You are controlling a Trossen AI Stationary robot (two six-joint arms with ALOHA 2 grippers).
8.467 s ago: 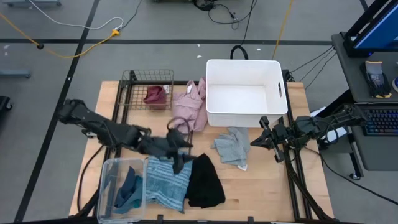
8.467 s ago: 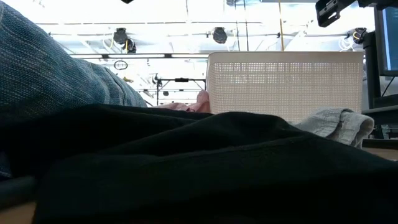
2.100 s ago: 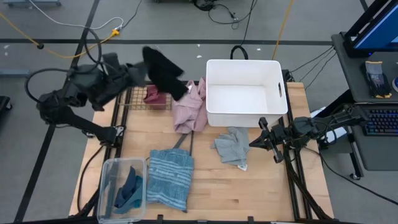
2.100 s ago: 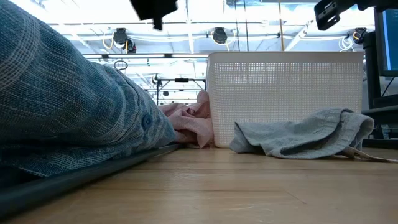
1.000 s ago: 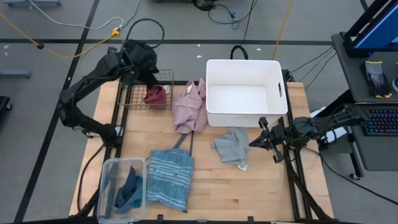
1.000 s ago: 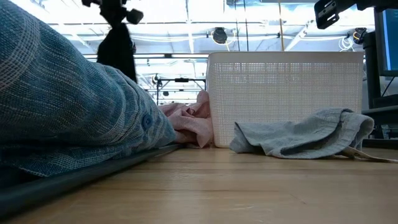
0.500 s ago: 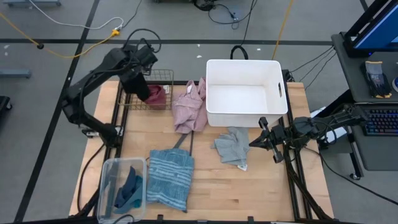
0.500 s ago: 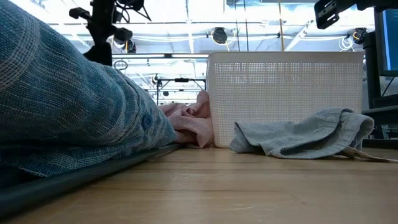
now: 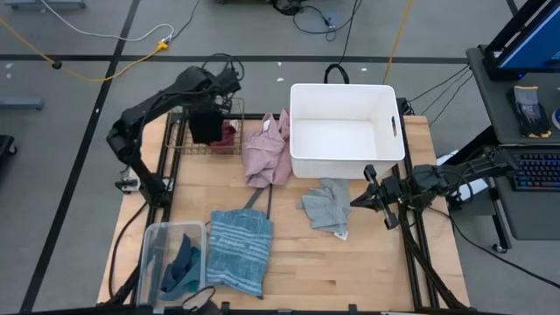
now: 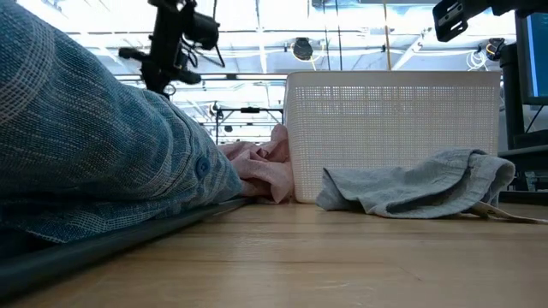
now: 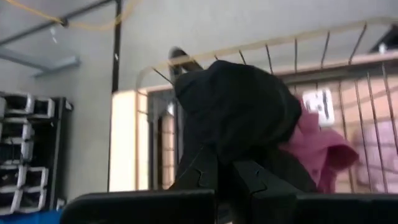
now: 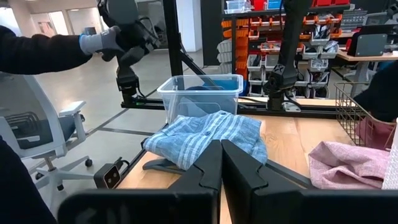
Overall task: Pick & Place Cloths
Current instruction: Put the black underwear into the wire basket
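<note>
Your left pincer held the black cloth tight over the wire basket; your right pincer stayed closed by the desk.

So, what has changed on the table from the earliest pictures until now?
The left gripper took the soft black cloth from the table's near edge beside the blue-striped cloth, lifted it and carried it to the wire basket, where it now hangs, still gripped, beside the maroon cloth. The right gripper, white plastic bin, pink cloth and grey cloth stayed.
</note>
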